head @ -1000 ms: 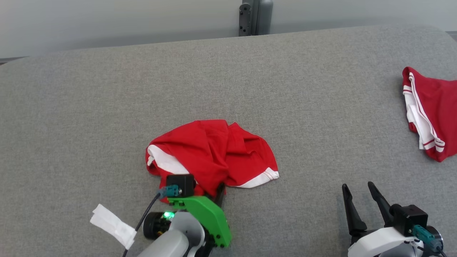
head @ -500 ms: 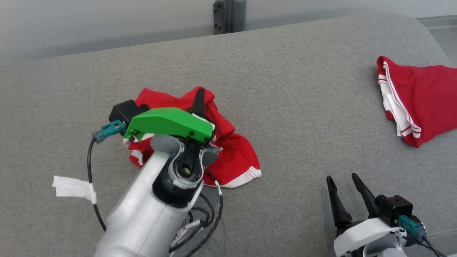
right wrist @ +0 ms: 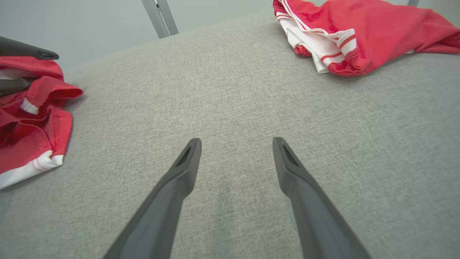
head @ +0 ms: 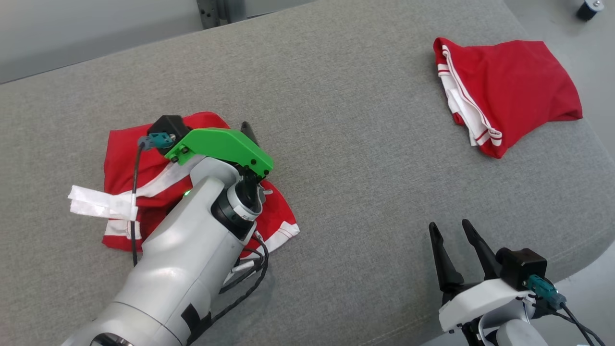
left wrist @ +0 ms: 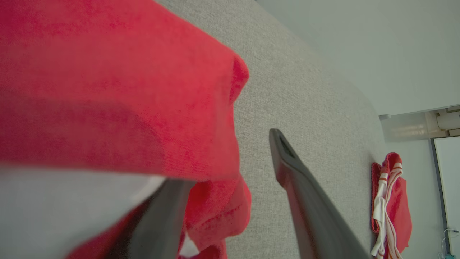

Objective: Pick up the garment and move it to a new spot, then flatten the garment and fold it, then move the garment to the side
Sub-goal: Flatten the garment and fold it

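Note:
The red garment with white trim lies crumpled on the grey cushion at the left, partly hidden under my left arm. My left gripper sits at its far edge with fingers apart. A fold of red cloth drapes over the left finger, while the right finger is bare above the cushion. One dark fingertip pokes out past the green wrist bracket. At the lower right my right gripper is open over bare cushion, holding nothing.
A second red garment with white stripes lies at the cushion's far right, close to the rounded edge. A white tape tag hangs on my left arm's cable. A grey post stands behind the cushion.
The camera has swung, shifting the whole picture left. My left arm reached forward over the garment, which now lies flatter and more spread out than a second ago. The right gripper stayed open but shifted and turned a little.

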You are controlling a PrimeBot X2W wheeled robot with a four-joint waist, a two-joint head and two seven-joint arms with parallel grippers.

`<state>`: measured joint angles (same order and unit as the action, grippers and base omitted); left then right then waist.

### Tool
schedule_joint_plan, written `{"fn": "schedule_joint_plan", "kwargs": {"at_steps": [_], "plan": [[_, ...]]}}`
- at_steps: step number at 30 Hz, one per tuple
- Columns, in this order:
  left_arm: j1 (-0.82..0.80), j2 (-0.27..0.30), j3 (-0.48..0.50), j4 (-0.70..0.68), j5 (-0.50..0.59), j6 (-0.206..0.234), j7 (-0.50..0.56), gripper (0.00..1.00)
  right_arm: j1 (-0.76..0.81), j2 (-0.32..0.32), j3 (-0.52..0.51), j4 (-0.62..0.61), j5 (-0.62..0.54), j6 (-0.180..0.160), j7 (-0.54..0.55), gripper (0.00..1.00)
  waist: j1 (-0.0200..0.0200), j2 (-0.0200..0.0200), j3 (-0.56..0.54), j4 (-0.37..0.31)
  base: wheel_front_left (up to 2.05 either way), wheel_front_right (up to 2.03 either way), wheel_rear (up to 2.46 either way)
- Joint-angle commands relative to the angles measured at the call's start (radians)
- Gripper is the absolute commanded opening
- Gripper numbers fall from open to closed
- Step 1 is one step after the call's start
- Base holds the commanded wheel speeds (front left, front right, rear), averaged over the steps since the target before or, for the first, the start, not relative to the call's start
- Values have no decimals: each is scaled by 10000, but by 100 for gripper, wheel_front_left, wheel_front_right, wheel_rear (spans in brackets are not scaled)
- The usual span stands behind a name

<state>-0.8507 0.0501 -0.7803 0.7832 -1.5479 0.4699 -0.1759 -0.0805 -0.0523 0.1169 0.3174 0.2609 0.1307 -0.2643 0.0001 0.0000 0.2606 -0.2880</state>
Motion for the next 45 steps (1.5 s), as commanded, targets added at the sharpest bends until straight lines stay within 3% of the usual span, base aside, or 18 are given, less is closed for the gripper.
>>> {"fn": "schedule_joint_plan", "kwargs": {"at_steps": [1,8,12,15,18,22,25,31,39,45], "plan": [[-195,37,-291,86,287,-355,120,100,202,10,-96,19,18,0,2,100,-1,0,163,-296,0,0,0],[578,60,-1155,-787,736,-1874,95,100,788,3,-567,-33,-266,0,2,100,-1,0,-869,416,0,0,0],[1647,529,-1642,-2162,1060,-2159,-132,100,1217,-12,-772,-98,-541,0,3,100,-1,0,-1756,1015,0,0,0],[2483,1421,-2006,-3386,1589,-1785,-426,100,1530,-98,-922,-160,-660,0,3,100,-1,0,-2334,1488,0,0,0],[3204,2526,-1824,-4647,2118,-1103,-725,100,1780,-115,-949,-284,-749,0,3,100,-1,0,-2641,1913,0,0,0],[4131,3756,-887,-5796,2751,-266,-887,100,1917,-157,-923,-414,-800,0,3,100,-1,0,-2668,2352,0,0,0],[4615,4116,-173,-6158,3381,-19,-889,100,1974,-166,-881,-426,-818,0,3,100,-1,0,-2587,2562,0,0,0],[5100,3941,19,-5804,4393,-635,-887,100,1672,-250,-753,-496,-765,0,3,100,-1,0,-2066,2594,0,0,0],[4162,3492,-1152,-4174,5740,-1621,-820,100,1316,-371,-647,-462,-646,0,3,100,-1,0,-1458,2198,0,0,0],[3579,3206,-1410,-2968,5976,-1731,-521,100,1171,-366,-693,-464,-575,0,2,100,-1,0,-1172,1907,0,0,0]]}}
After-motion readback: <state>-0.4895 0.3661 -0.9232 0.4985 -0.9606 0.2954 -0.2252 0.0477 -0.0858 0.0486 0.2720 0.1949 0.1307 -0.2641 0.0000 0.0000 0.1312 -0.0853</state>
